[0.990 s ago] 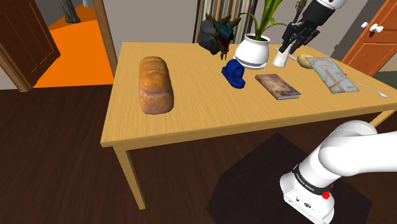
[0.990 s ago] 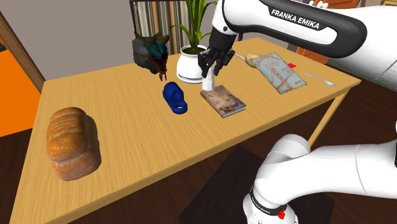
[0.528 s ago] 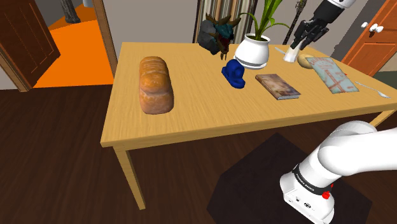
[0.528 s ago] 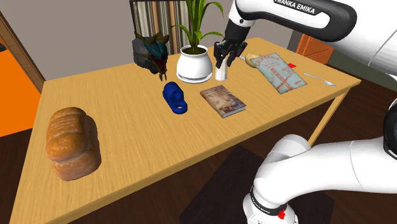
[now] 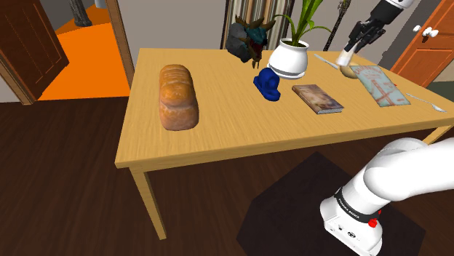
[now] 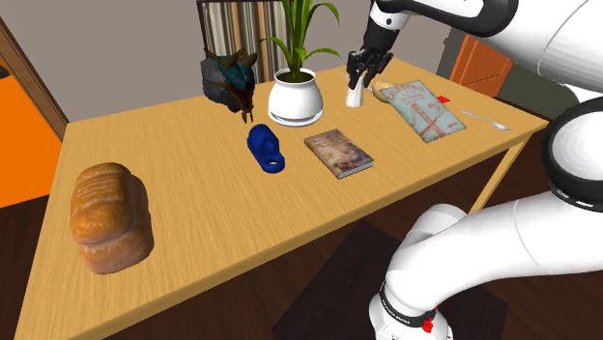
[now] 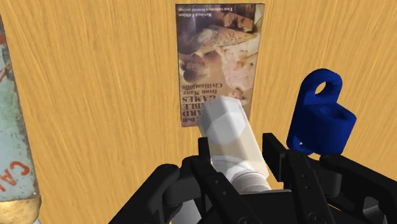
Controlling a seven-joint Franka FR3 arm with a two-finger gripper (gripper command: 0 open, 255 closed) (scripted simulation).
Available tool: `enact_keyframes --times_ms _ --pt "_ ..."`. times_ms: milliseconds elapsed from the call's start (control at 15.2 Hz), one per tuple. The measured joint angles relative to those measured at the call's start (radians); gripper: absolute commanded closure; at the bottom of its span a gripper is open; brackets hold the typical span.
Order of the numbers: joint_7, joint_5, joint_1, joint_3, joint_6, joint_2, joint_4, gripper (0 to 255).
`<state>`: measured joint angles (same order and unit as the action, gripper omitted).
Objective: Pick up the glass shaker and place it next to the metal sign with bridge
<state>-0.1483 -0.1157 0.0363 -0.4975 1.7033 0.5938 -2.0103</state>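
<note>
Shaker [image 5: 346,57] is clasped between the black fingers of the gripper [image 5: 356,42], jaws closed on its upper part, body hanging out past the fingertips. It is up in the air over the far side of the table [image 5: 233,138], clear of the wood, between the white pot [image 5: 289,60] and the sign [image 5: 379,84], just above a tan rounded lump [image 5: 350,70] at the sign's far left corner.

Step, as I judge it: carry phase, pick done, place not yet done. Next move calls for going on to bare wood just beside the sign, lowering with the shaker upright, then opening. Watch the tan lump and the fork [image 5: 426,102], both close to the sign, so free spots are tight.

Looks:
- shaker [image 7: 229,135] drawn plain white, faceted sides, slightly tapered, no glassy shine shows
- sign [image 6: 423,104] is a flat thin rectangle, pale teal with reddish marks, lying flat
- book [image 7: 219,58] is flat with a printed brownish cover
- blue piece [image 7: 321,116] is glossy, with a ring-shaped loop at one end
- table has a light wood grain, smooth
- loaf [image 5: 178,96] has a brown crust and sits well apart, no concern

Grip looks centred in the wrist view, gripper [image 7: 238,159] fingers on both sides of the shaker
</note>
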Motion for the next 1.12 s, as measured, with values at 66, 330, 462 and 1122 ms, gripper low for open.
enact_keyframes --times_ms 66,330,462,1122 --pt "-0.026 0.001 -0.002 -0.026 0.001 -0.019 0.019 255" --pt "-0.138 0.024 -0.024 -0.145 -0.003 -0.121 0.125 255" --pt "-0.196 0.049 -0.038 -0.209 -0.007 -0.180 0.184 255" --pt "-0.644 0.515 0.028 -0.618 -0.152 -0.754 0.612 255"
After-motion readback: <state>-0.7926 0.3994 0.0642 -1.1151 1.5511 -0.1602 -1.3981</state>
